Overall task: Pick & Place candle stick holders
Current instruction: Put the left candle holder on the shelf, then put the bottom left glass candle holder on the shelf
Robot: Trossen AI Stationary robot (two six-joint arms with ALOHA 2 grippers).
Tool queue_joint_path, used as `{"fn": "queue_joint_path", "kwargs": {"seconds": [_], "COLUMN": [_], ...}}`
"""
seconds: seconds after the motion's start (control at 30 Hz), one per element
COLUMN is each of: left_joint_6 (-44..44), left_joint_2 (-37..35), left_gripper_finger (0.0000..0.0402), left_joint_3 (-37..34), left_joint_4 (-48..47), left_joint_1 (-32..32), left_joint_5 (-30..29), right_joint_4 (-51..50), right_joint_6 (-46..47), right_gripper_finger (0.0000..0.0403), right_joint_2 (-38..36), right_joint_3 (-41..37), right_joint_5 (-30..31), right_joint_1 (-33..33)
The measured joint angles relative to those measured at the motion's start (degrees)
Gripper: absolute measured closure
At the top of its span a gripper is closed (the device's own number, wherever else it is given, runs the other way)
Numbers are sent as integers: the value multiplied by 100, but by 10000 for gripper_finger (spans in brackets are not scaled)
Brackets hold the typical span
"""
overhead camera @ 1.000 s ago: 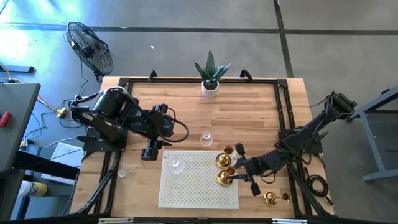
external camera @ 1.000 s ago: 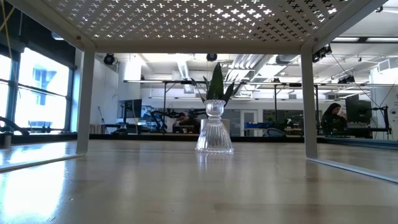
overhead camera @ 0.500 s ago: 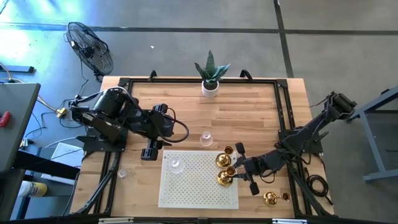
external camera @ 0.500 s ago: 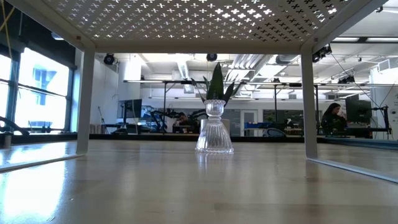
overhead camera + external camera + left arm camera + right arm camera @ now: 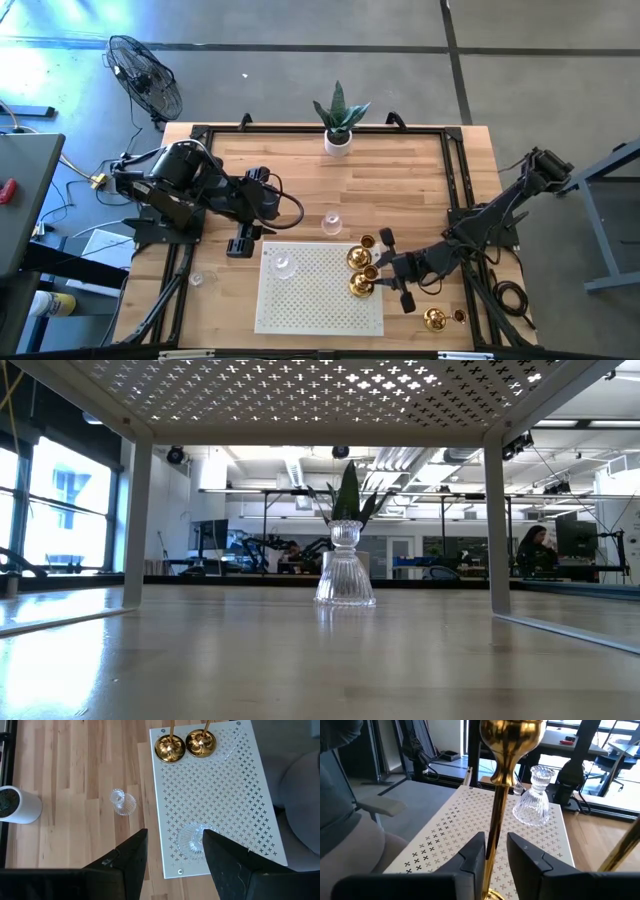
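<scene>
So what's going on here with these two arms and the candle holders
The right gripper is at a gold holder standing on the white perforated tray, its fingers either side of the thin stem. A second gold holder and a glass holder already stand on the tray. Another glass holder and a gold holder are still on the table. The left gripper waits open beside the tray.

A white pot with a green plant [image 5: 339, 139] stands at the wooden table's [image 5: 400, 190] far edge, a black fan [image 5: 146, 78] on the floor beside it.
</scene>
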Motion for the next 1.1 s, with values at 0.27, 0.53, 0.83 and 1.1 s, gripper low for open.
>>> {"fn": "queue_joint_path", "kwargs": {"seconds": [0.27,0.53,0.83,1.1], "left_joint_6": [0,0,1,2], "left_joint_2": [0,0,0,0], "left_gripper_finger": [218,218,218,218], "left_joint_3": [0,0,0,0], "left_joint_4": [0,1,0,0], "left_joint_1": [0,1,0,1], "left_joint_5": [1,0,0,-52], "right_joint_4": [95,-6,-559,-1852], "right_joint_6": [-81,97,289,1079], "right_gripper_finger": [302,299,299,299], "right_joint_2": [0,-147,-622,-1201], "right_joint_3": [0,0,2,2], "right_joint_5": [-71,-71,16,870], "right_joint_1": [28,77,306,569]}}
